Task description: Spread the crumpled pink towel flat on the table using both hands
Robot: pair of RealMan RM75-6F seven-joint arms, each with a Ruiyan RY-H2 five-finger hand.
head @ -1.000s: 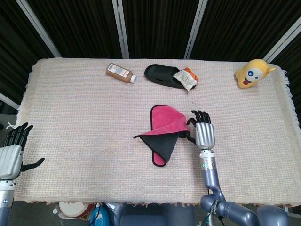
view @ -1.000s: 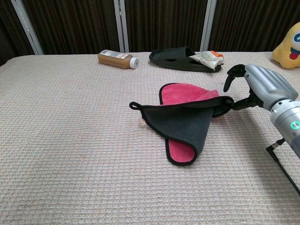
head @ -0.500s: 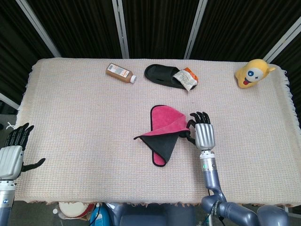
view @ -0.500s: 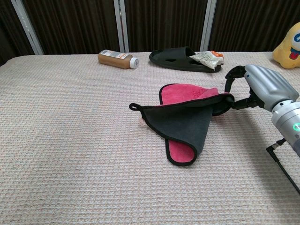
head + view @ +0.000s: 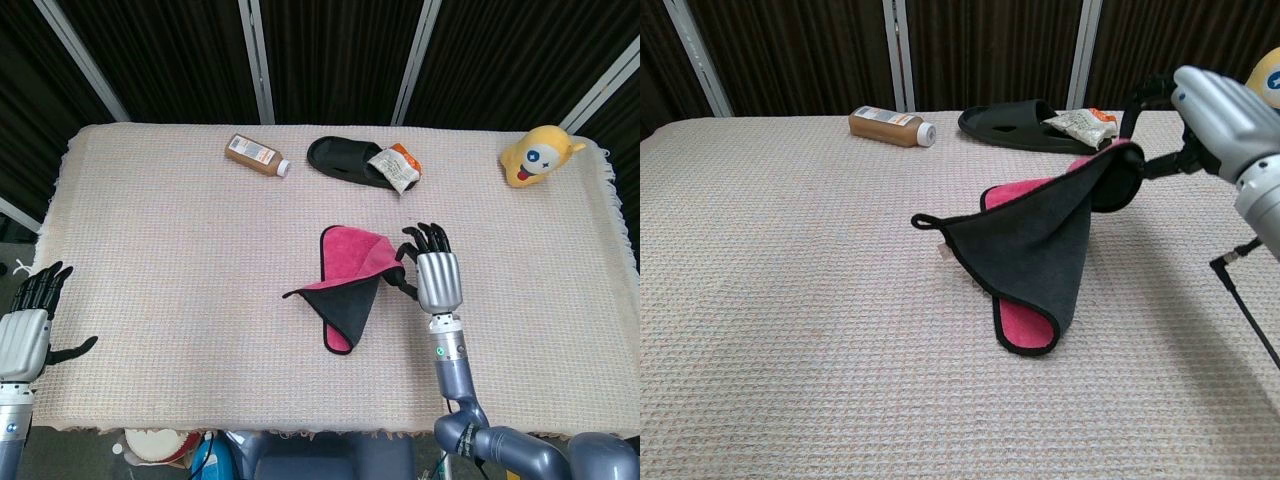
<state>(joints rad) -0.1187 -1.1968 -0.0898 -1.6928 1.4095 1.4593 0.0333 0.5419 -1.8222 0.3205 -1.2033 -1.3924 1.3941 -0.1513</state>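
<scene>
The pink towel (image 5: 350, 258) with a dark grey underside and black edging lies folded near the table's middle. My right hand (image 5: 437, 278) pinches the towel's right corner and holds it lifted above the table, so the grey side (image 5: 1035, 240) hangs like a tent in the chest view. That right hand (image 5: 1218, 108) sits high at the right there. The towel's lower pink tip (image 5: 1025, 327) and its loop corner (image 5: 919, 221) stay low. My left hand (image 5: 28, 326) hovers open at the table's front left edge, far from the towel.
At the back stand a brown bottle (image 5: 256, 155), a black slipper (image 5: 347, 161) with a snack packet (image 5: 394, 167) on it, and a yellow plush toy (image 5: 536, 155) at the right corner. A woven cloth (image 5: 180, 260) covers the table.
My right hand has risen with the towel's right corner, pulling the fold up off the table. The left hand has stayed in place.
</scene>
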